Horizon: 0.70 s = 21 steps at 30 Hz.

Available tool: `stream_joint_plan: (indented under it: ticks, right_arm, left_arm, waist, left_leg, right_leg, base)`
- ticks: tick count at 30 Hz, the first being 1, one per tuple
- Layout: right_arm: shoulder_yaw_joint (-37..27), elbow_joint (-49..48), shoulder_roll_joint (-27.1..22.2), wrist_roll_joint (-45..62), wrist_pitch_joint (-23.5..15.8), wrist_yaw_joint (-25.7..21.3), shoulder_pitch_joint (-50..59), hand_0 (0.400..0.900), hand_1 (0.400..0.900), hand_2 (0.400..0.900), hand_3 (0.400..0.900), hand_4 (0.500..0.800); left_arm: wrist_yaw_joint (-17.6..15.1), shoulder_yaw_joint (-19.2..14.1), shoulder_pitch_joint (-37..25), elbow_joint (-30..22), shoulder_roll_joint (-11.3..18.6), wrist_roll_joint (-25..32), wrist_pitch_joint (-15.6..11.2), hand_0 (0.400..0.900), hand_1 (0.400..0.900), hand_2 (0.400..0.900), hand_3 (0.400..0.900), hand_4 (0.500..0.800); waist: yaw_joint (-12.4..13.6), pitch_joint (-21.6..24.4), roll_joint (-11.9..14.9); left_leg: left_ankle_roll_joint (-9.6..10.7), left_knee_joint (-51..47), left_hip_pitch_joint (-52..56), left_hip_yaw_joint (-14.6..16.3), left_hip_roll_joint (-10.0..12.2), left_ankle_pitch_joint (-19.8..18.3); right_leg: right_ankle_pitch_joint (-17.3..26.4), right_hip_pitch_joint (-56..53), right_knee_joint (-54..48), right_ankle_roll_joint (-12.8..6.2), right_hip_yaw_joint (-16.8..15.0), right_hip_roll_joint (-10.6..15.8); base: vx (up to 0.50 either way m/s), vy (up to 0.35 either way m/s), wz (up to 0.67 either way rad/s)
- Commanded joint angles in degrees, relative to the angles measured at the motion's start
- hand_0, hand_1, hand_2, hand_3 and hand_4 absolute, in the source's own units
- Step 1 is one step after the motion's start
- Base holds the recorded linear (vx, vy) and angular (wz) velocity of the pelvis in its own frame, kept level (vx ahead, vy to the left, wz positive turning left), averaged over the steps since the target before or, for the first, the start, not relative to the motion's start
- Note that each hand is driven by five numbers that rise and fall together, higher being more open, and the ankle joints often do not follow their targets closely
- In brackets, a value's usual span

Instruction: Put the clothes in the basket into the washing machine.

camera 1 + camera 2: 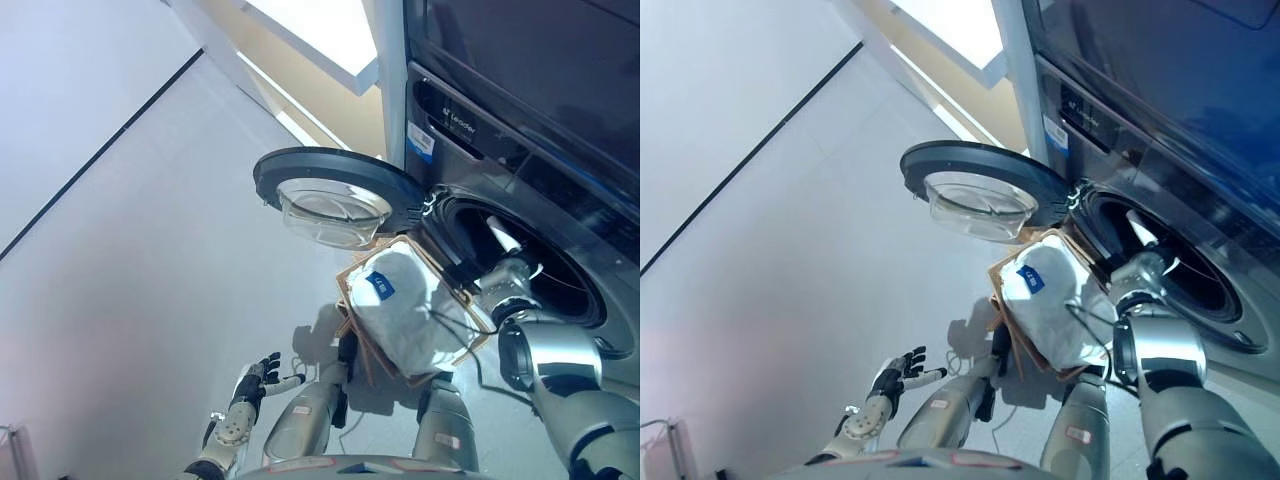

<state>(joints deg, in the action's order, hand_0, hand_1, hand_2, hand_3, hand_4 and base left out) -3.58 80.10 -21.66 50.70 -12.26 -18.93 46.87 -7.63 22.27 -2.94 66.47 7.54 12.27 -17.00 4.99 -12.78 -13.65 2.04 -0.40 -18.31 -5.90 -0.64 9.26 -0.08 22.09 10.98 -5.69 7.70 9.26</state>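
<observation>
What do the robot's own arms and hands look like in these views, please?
Both arms are glossy silver-grey shells made of rounded segments. The left hand is dark, with a pale thumb and a pale wrist piece. The right hand shows little beyond a white fingertip, past a chunky metallic wrist.

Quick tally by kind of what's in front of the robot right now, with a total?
Washing machine, door open: 1
Wicker basket: 1
White garment in the basket: 1
Robot hands: 2, left hand open, right hand at the drum
Total: 5
</observation>
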Motion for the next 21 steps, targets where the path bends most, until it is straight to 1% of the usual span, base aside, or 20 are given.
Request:
stream_joint_plan:
  ticks: [1, 3, 4, 5, 6, 7, 8, 9, 10, 11, 12, 14, 16, 17, 21]
  right_arm:
    - [1.34, -0.12, 0.8, -3.98, -3.07, 7.06, -8.61, 0.9, 0.9, 0.9, 0.9, 0.8]
    - [0.13, 0.89, 2.05, -3.72, -2.77, 8.71, -11.39, 0.9, 0.9, 0.9, 0.9, 0.8]
    - [0.1, 0.86, 2.12, -3.71, -2.8, 8.75, -11.51, 0.9, 0.9, 0.9, 0.9, 0.8]
    - [0.24, 0.73, 3.21, -4.88, -2.7, 9.23, -14.78, 0.9, 0.9, 0.9, 0.9, 0.8]
    - [0.24, 0.66, 3.3, -4.91, -2.71, 9.2, -14.89, 0.9, 0.9, 0.9, 0.9, 0.8]
    - [0.49, 0.5, 3.99, -5.81, -2.59, 9.42, -17.14, 0.9, 0.9, 0.9, 0.9, 0.8]
    - [2.39, -0.2, 5.49, -9.93, -1.86, 10.26, -21.52, 0.9, 0.9, 0.9, 0.9, 0.8]
    - [2.4, -0.28, 5.55, -9.96, -1.84, 10.2, -21.58, 0.9, 0.9, 0.9, 0.9, 0.8]
    - [3.98, -0.18, 6.86, -14.87, -1.07, 10.51, -25.79, 0.9, 0.9, 0.9, 0.9, 0.8]
    - [4.89, -0.39, 7.17, -17.53, -0.78, 10.55, -27.75, 0.9, 0.9, 0.9, 0.9, 0.8]
    - [4.9, -0.44, 7.2, -17.56, -0.78, 10.52, -27.82, 0.9, 0.9, 0.9, 0.9, 0.8]
    - [5.5, -0.85, 8.13, -22.65, -0.45, 10.26, -32.79, 0.9, 0.9, 0.9, 0.9, 0.8]
    - [8.13, -1.57, 8.42, -29.59, -0.06, 9.52, -36.21, 0.9, 0.9, 0.9, 0.9, 0.8]
    - [9.71, -2.38, 8.35, -33.08, 0.06, 9.22, -37.75, 0.9, 0.9, 0.9, 0.9, 0.8]
    - [19.2, -4.55, 7.99, -54.42, 2.21, 6.04, -43.26, 0.9, 0.9, 0.9, 0.9, 0.8]
  left_arm:
    - [-0.21, -3.97, -2.2, 5.73, 1.74, -0.9, 1.1, 0.9, 0.9, 0.9, 0.9, 0.8]
    - [-0.14, -4.41, -1.75, 5.55, 2.15, -1.79, 0.41, 0.9, 0.9, 0.9, 0.9, 0.8]
    - [-0.13, -4.37, -1.66, 5.53, 2.22, -1.8, 0.4, 0.9, 0.9, 0.9, 0.9, 0.8]
    - [0.34, -5.34, -1.76, 6.26, 2.49, -2.75, 0.59, 0.9, 0.9, 0.9, 0.9, 0.8]
    - [0.35, -5.35, -1.68, 6.27, 2.54, -2.77, 0.57, 0.9, 0.9, 0.9, 0.9, 0.8]
    - [0.56, -5.93, -1.67, 6.64, 2.69, -3.05, 0.72, 0.9, 0.9, 0.9, 0.9, 0.8]
    - [1.0, -6.99, -1.51, 7.76, 2.82, -4.09, 1.03, 0.9, 0.9, 0.9, 0.9, 0.8]
    - [1.0, -7.0, -1.47, 7.75, 2.85, -4.1, 1.03, 0.9, 0.9, 0.9, 0.9, 0.8]
    - [1.54, -8.17, -1.32, 9.06, 2.96, -5.77, 1.37, 0.9, 0.9, 0.9, 0.9, 0.8]
    - [1.77, -8.66, -1.03, 9.6, 3.05, -6.44, 1.48, 0.9, 0.9, 0.9, 0.9, 0.8]
    - [1.77, -8.66, -0.97, 9.59, 3.06, -6.46, 1.47, 0.9, 0.9, 0.9, 0.9, 0.8]
    - [1.88, -10.35, -0.5, 10.73, 3.34, -7.89, 1.77, 0.9, 0.9, 0.9, 0.9, 0.8]
    - [1.87, -11.43, 0.16, 10.99, 3.52, -8.77, 1.88, 0.9, 0.9, 0.9, 0.9, 0.8]
    - [1.89, -11.86, 0.56, 10.92, 3.66, -9.13, 1.9, 0.9, 0.9, 0.9, 0.9, 0.8]
    - [1.85, -13.14, 2.23, 10.77, 4.35, -11.39, 2.13, 0.9, 0.9, 0.9, 0.9, 0.8]
  waist:
    - [1.05, 3.04, 4.33]
    - [0.97, 3.86, 5.6]
    - [1.02, 3.88, 5.66]
    - [0.56, 4.71, 7.04]
    - [0.59, 4.69, 7.1]
    - [0.34, 5.23, 7.96]
    - [-0.18, 6.09, 9.49]
    - [-0.23, 6.24, 9.55]
    - [-0.75, 7.56, 10.74]
    - [-1.04, 8.11, 11.3]
    - [-1.06, 8.07, 11.32]
    - [-1.91, 9.65, 12.59]
    - [-2.38, 10.44, 13.32]
    - [-2.53, 10.89, 13.66]
    - [-3.18, 12.07, 14.72]
  left_leg:
    - [0.08, 3.88, 0.13, 1.59, -2.75, -6.11]
    - [-0.04, 3.76, 1.14, 1.78, -2.53, -6.57]
    - [-0.04, 3.72, 1.24, 1.82, -2.53, -6.59]
    - [0.01, 3.37, 2.44, 2.32, -2.12, -6.79]
    - [0.01, 3.26, 2.61, 2.38, -2.11, -6.77]
    - [0.04, 2.94, 3.31, 2.7, -1.92, -6.84]
    - [0.12, 2.39, 5.02, 3.22, -1.53, -7.13]
    - [0.1, 2.24, 4.88, 3.2, -1.58, -6.89]
    - [0.22, 1.45, 6.36, 3.48, -1.33, -6.88]
    - [0.27, 0.99, 7.26, 3.57, -1.26, -6.88]
    - [0.27, 0.9, 7.4, 3.56, -1.26, -6.85]
    - [0.35, 0.05, 9.49, 3.86, -0.82, -6.96]
    - [0.38, -0.6, 10.79, 4.13, -0.62, -6.92]
    - [0.38, -0.97, 11.39, 4.18, -0.5, -6.87]
    - [0.69, -3.14, 13.51, 4.2, 0.16, -6.05]
  right_leg:
    - [2.25, -8.54, -9.73, 0.52, 0.68, -1.5]
    - [2.86, -9.67, -11.07, 0.41, 0.71, -1.63]
    - [2.91, -9.79, -11.19, 0.41, 0.69, -1.64]
    - [3.4, -10.7, -12.16, 0.28, 0.4, -1.96]
    - [3.46, -10.86, -12.3, 0.28, 0.34, -1.97]
    - [3.72, -11.41, -12.79, 0.24, 0.05, -2.13]
    - [3.94, -12.79, -13.51, 0.16, -0.23, -2.53]
    - [4.11, -12.66, -13.63, 0.14, -0.2, -2.48]
    - [4.25, -13.8, -14.2, 0.04, -0.18, -2.85]
    - [4.3, -14.49, -14.44, 0.03, -0.18, -3.03]
    - [4.3, -14.61, -14.5, 0.03, -0.17, -3.03]
    - [4.12, -16.21, -14.64, -0.03, -0.26, -3.4]
    - [4.09, -17.17, -14.74, -0.09, -0.41, -3.64]
    - [4.05, -17.49, -14.75, -0.12, -0.5, -3.78]
    - [3.6, -18.86, -14.6, -0.2, -0.38, -4.31]
  base:
    - [0.02, -0.043, -0.02]
    - [0.03, -0.038, -0.07]
    - [0.02, -0.027, -0.17]
    - [0.01, -0.017, -0.13]
    - [0.02, -0.04, -0.16]
    - [0.03, -0.058, -0.16]
    - [0.02, -0.056, -0.14]
    - [0.04, -0.059, -0.17]
    - [0.04, -0.036, -0.09]
    - [0.04, -0.038, -0.1]
    - [0.03, -0.027, -0.05]
    - [0.03, -0.03, -0.06]
    - [0.01, -0.017, -0.08]
    - [0.0, -0.021, -0.06]
    - [0.0, -0.004, -0.01]
